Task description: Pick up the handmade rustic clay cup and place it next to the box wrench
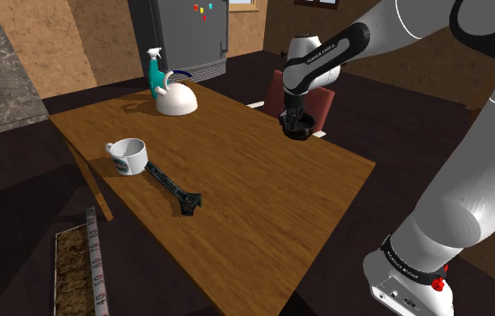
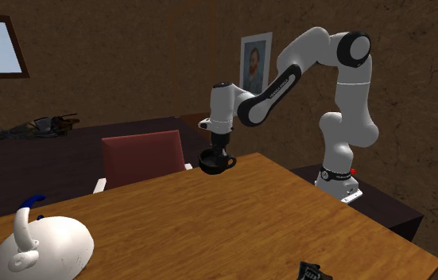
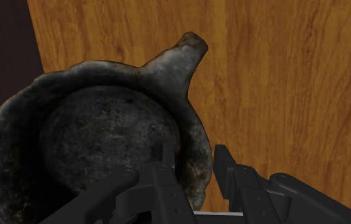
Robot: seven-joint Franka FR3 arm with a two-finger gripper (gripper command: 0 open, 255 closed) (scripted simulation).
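Cup [image 3: 97, 133] is in the air over the tabletop [image 1: 263, 206] edge, tool [image 3: 193, 162] pinched onto its rim. From the shoulder view, wrench [image 1: 173, 191] sits about 8 o'clock from it, lying roughly 10-to-4, so I'd swing that way.

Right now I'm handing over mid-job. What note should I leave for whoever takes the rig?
Gripper: shut on the cup, one finger inside its rim, one outside.
Cup: dark, held over the table edge by the red chair, seemingly clear of the wood.
Wrench: flat on the table, one end by a white mug, well away from the cup.
Done: pick-up.
Left: carry the cup across, set it down beside the wrench, release.
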